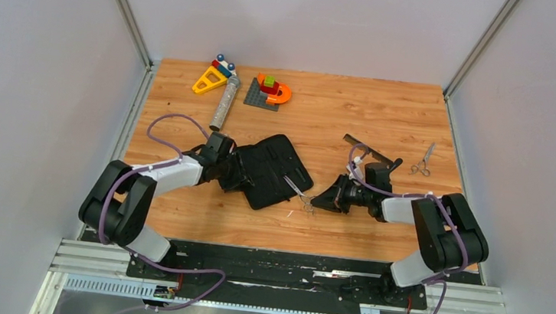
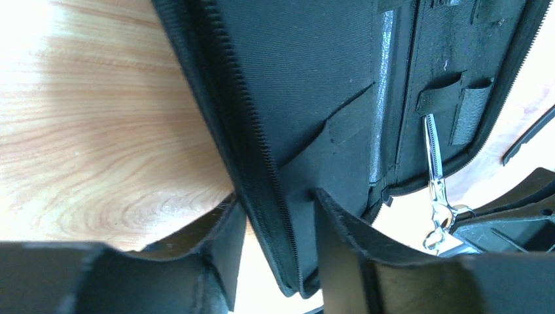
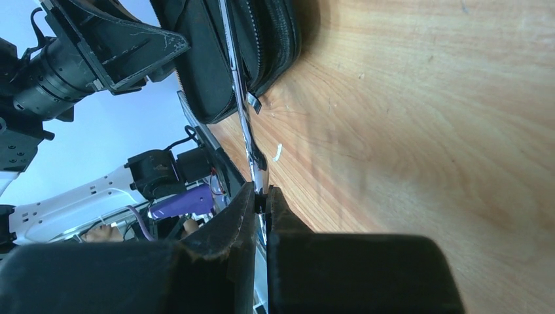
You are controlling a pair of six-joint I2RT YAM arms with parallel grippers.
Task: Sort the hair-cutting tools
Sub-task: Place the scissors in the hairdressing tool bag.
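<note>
An open black case (image 1: 274,168) lies mid-table. Slim silver scissors (image 1: 298,192) point into it, their blade tip at an elastic loop inside the case (image 2: 451,98). My right gripper (image 1: 320,201) is shut on the handle end of these scissors (image 3: 243,111), pinched between its fingertips (image 3: 260,196). My left gripper (image 2: 278,209) straddles the case's zippered left edge (image 2: 262,196), jaws apart, with a sliver of gap beside the left finger (image 2: 226,242). A second pair of scissors (image 1: 422,162) and a long black comb (image 1: 372,149) lie on the wood at the right.
At the back left stand a grey cylinder (image 1: 225,102), a yellow toy triangle (image 1: 210,80) and colourful blocks on a grey plate (image 1: 268,92). Metal rails run along both sides of the wooden table (image 1: 387,114).
</note>
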